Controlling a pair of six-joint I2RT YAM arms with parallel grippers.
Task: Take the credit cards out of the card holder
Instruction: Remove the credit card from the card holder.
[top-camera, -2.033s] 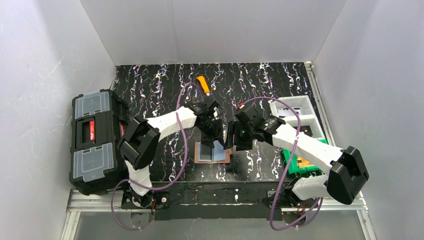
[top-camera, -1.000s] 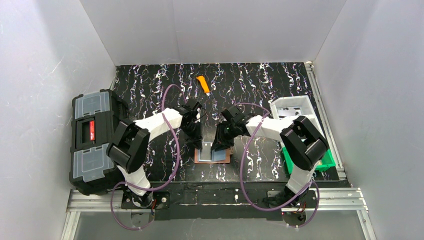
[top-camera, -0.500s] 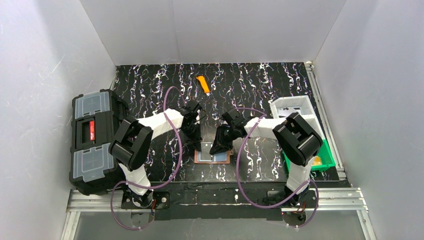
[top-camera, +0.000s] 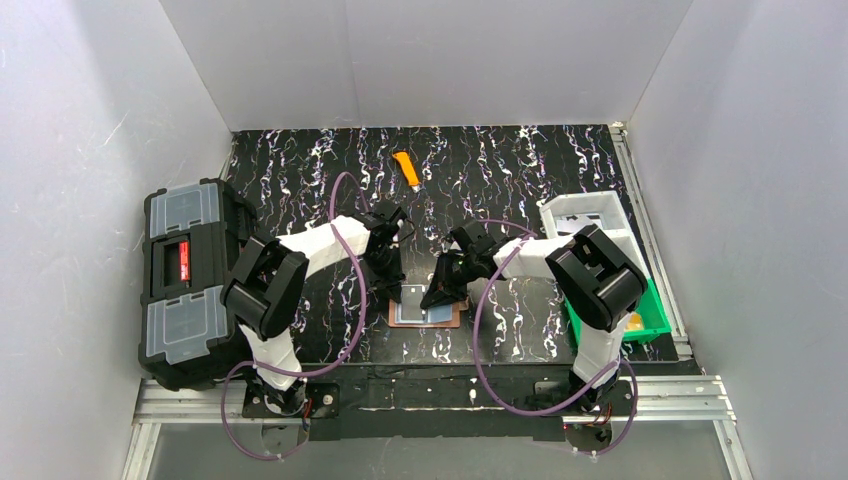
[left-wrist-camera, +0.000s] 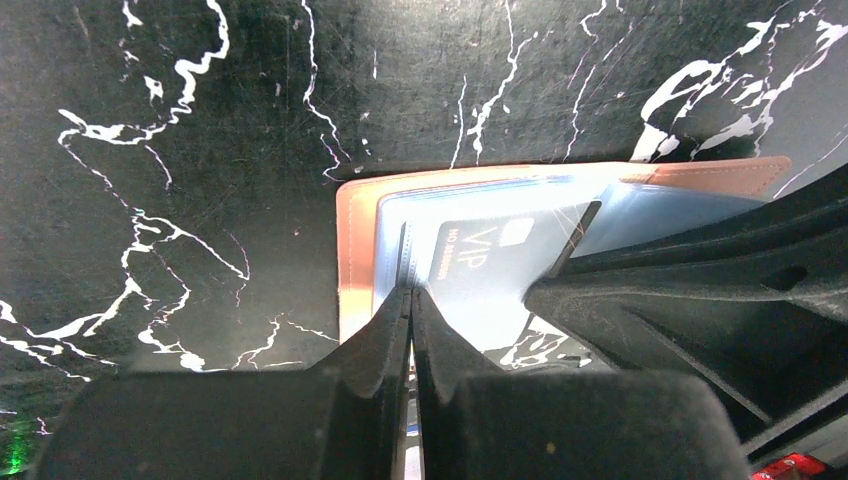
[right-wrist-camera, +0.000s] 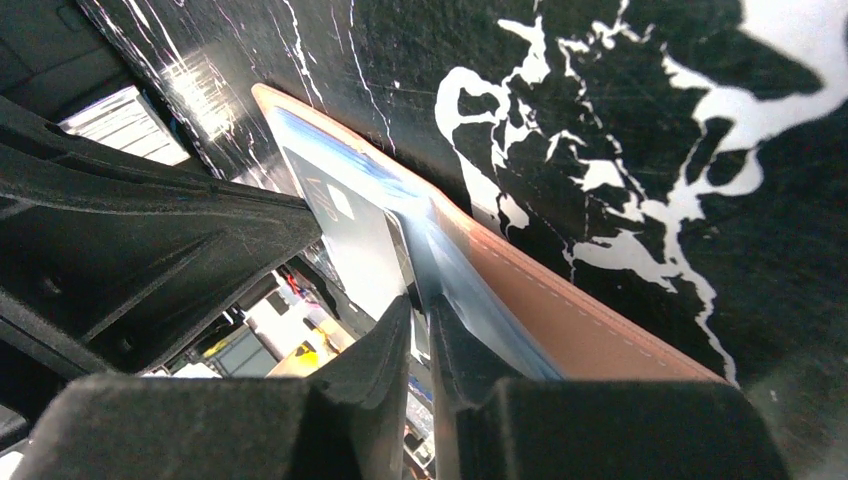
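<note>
Though our left gripper (left-wrist-camera: 410, 293) is shut and we cannot tell whether the right gripper (right-wrist-camera: 420, 302) grips, the credit cards (left-wrist-camera: 480, 265) lie inside the card holder (left-wrist-camera: 355, 250), none out yet

The left gripper (top-camera: 393, 285) and right gripper (top-camera: 437, 296) both reach down onto the brown card holder (top-camera: 426, 324), which shows a blue-grey card (top-camera: 422, 313).
</note>
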